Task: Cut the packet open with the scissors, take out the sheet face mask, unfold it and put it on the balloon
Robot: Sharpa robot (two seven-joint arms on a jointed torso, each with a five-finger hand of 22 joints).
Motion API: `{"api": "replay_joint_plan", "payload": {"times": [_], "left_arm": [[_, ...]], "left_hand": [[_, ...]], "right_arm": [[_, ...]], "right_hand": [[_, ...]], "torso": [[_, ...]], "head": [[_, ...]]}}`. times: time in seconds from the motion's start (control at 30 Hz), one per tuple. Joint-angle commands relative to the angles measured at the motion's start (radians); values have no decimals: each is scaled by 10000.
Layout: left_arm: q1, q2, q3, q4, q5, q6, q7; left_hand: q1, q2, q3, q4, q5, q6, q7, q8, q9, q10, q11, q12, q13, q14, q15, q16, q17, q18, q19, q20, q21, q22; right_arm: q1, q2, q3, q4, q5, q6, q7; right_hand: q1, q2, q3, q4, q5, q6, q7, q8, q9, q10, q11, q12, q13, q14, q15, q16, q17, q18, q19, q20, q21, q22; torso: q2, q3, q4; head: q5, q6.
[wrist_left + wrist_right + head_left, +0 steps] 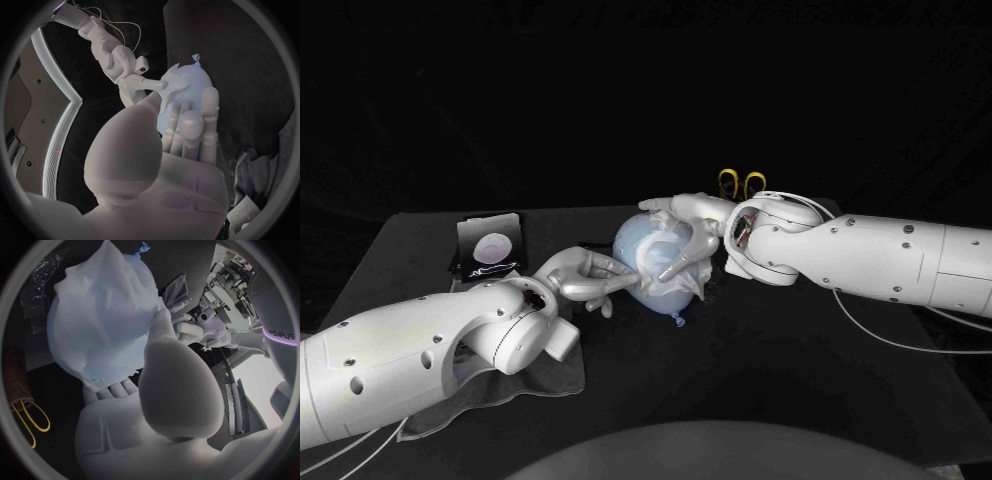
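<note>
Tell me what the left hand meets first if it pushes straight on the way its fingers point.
The pale blue balloon draped with the white sheet face mask: the fingertips of the left hand appear to touch it already. The right hand lies beyond, on the balloon's far side.

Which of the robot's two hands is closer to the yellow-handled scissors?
The right hand, on the far side of the balloon: the scissors lie just behind its wrist, while the left hand is on the near side.
</note>
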Motion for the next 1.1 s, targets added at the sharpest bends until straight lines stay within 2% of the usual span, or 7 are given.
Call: {"api": "replay_joint_plan", "payload": {"times": [0.03,0.3,0.43,0.47,0.67,0.87,1.1], "left_arm": [[-22,79,6,19,541,-83,-135],[-61,255,4,-34,673,14,-393],[-87,344,5,-64,808,-18,-473],[-95,364,6,-70,838,-35,-479],[-136,461,8,-76,986,-140,-465],[-153,490,10,-48,1019,-210,-462],[-159,520,12,-24,919,-281,-510]], "left_hand": [[168,-24,-117,-16,-41,-65,-49,-36,-16,-47,-33,-71,-14,-77,60,-34,-153,147,-161,-2,-167,-226],[193,-41,-642,52,-37,-383,-153,-211,-125,75,-128,-56,8,-158,-12,-53,-226,152,-184,-60,-337,-370],[142,69,-884,68,-36,-512,-187,-304,-182,635,-210,328,149,0,-78,215,194,77,136,-113,-67,69],[153,118,-964,66,-35,-494,-254,-307,-188,1080,-302,644,281,95,-141,373,440,36,318,-154,115,348],[283,216,-1235,50,-34,-301,-502,-242,-180,1629,-584,1582,792,176,-375,605,736,-21,514,-362,343,675],[481,334,-1486,42,-41,-146,-639,-221,-198,1582,-752,3116,1816,316,-520,914,1186,-75,651,-506,573,991],[711,524,-1752,65,-27,108,-703,-248,-267,1072,-883,6204,3923,396,-624,1161,1349,-170,932,-611,1036,1653]], "right_arm": [[-48,25,-34,-3,-67,392,-243],[-49,41,-36,6,-67,458,-312],[-51,41,-37,12,-67,517,-343],[-51,41,-38,15,-67,526,-349],[-66,45,-41,12,-67,570,-393],[-97,23,-45,3,-67,603,-429],[-121,-11,-46,4,-67,622,-461]], "right_hand": [[57,45,13,-8,13,72,-14,42,16,63,6,28,16,72,-3,54,11,-97,94,-5,67,9],[44,67,-10,-8,5,120,12,64,38,130,51,91,20,130,-4,77,26,-94,146,-6,85,30],[20,58,-73,-7,5,124,15,68,43,102,64,95,10,163,-4,88,34,-95,175,-7,93,44],[20,58,-73,-7,5,124,15,68,43,102,64,95,10,163,-4,88,34,-95,175,-7,93,44],[0,96,-43,-10,2,238,52,113,91,182,114,165,14,319,-13,146,75,-85,324,-10,137,127],[12,119,12,-10,-3,330,74,151,130,264,154,234,19,413,-18,184,99,-82,408,-12,163,166],[21,184,113,-11,-16,467,115,211,188,394,227,346,24,593,-33,257,144,-71,578,-16,214,249]], "torso": [[3,5,-4],[-3,3,-1],[-1,0,5],[0,-1,3],[0,-1,3],[-2,0,4],[2,1,2]], "head": [[1,-13],[-7,-37],[-20,-41],[-23,-43],[-44,-41],[-58,-48],[-71,-46]]}}
